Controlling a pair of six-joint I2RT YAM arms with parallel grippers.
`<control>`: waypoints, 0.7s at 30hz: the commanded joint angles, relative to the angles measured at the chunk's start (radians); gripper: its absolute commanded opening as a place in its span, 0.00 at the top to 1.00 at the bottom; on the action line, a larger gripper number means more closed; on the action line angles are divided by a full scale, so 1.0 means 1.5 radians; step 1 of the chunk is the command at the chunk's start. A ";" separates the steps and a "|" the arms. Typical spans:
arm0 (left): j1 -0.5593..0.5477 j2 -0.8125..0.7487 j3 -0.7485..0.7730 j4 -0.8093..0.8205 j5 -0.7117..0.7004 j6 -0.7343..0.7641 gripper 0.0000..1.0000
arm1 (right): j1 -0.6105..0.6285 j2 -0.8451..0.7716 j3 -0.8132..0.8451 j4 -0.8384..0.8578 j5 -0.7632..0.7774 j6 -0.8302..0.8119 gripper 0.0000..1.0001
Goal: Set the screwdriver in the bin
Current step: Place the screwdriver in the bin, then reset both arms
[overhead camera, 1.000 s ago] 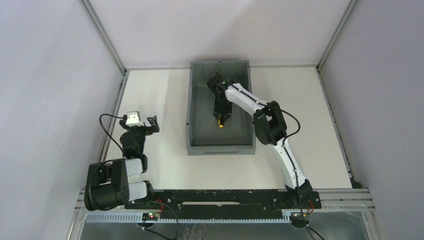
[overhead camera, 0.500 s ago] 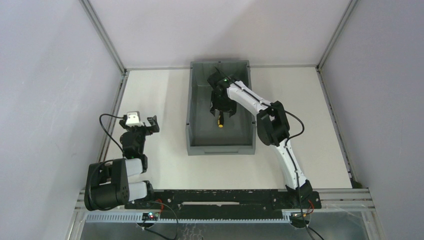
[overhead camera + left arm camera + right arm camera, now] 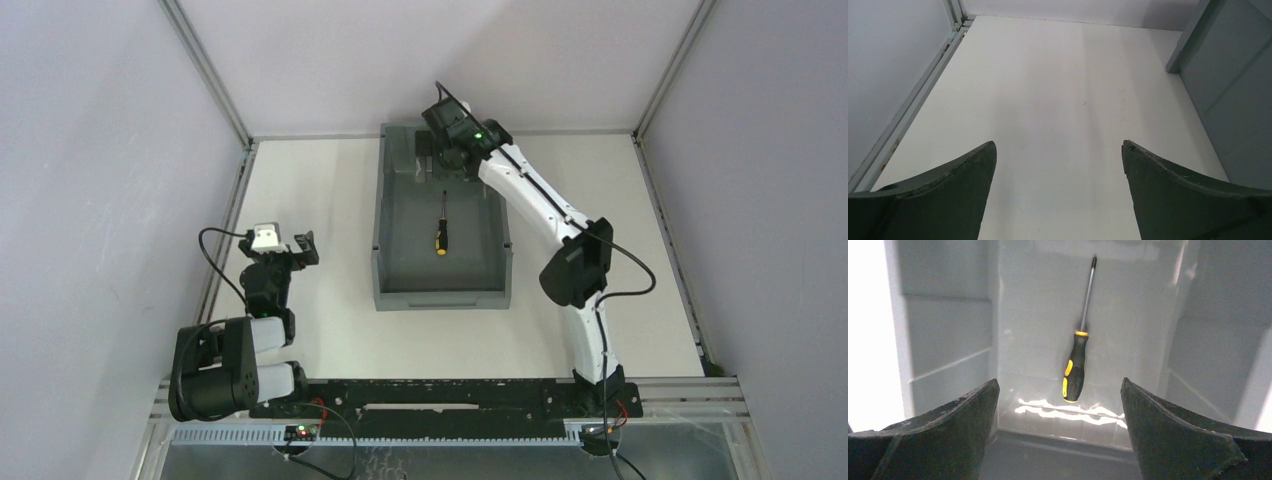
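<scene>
Probably light and stiff, the screwdriver (image 3: 439, 232) lies in the bin (image 3: 380, 250), tip toward 12 o'clock, best pinched at its grippy handle; right gripper (image 3: 1058, 385) and left gripper (image 3: 1058, 150) both gape empty.

The screwdriver (image 3: 1074, 367) has a black handle with yellow patches and a silver metal shaft. The bin (image 3: 440, 296) is plain grey, the worktop (image 3: 320, 190) off-white. The right arm (image 3: 535, 202) is white with black joints.

A white tabletop (image 3: 310, 190) sits boxed by pale grey walls (image 3: 90, 150); aluminium rails (image 3: 205, 70) line the corners.
</scene>
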 commanded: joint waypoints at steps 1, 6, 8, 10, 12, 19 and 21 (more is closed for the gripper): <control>-0.003 -0.008 0.009 0.017 -0.008 0.010 0.00 | 0.005 -0.081 0.019 0.044 0.053 -0.088 0.00; -0.003 -0.008 0.009 0.017 -0.008 0.010 0.00 | 0.006 -0.150 -0.014 0.087 0.107 -0.167 0.00; -0.003 -0.008 0.009 0.017 -0.008 0.010 0.00 | 0.004 -0.188 -0.051 0.118 0.126 -0.193 0.00; -0.003 -0.008 0.009 0.017 -0.008 0.009 0.00 | -0.001 -0.224 -0.087 0.145 0.139 -0.209 0.00; -0.002 -0.008 0.009 0.018 -0.008 0.009 0.00 | -0.010 -0.258 -0.119 0.166 0.149 -0.224 0.00; -0.003 -0.008 0.009 0.017 -0.008 0.009 0.00 | -0.061 -0.374 -0.249 0.234 0.163 -0.267 0.00; -0.002 -0.008 0.009 0.018 -0.008 0.010 0.00 | -0.086 -0.405 -0.287 0.250 0.157 -0.272 0.00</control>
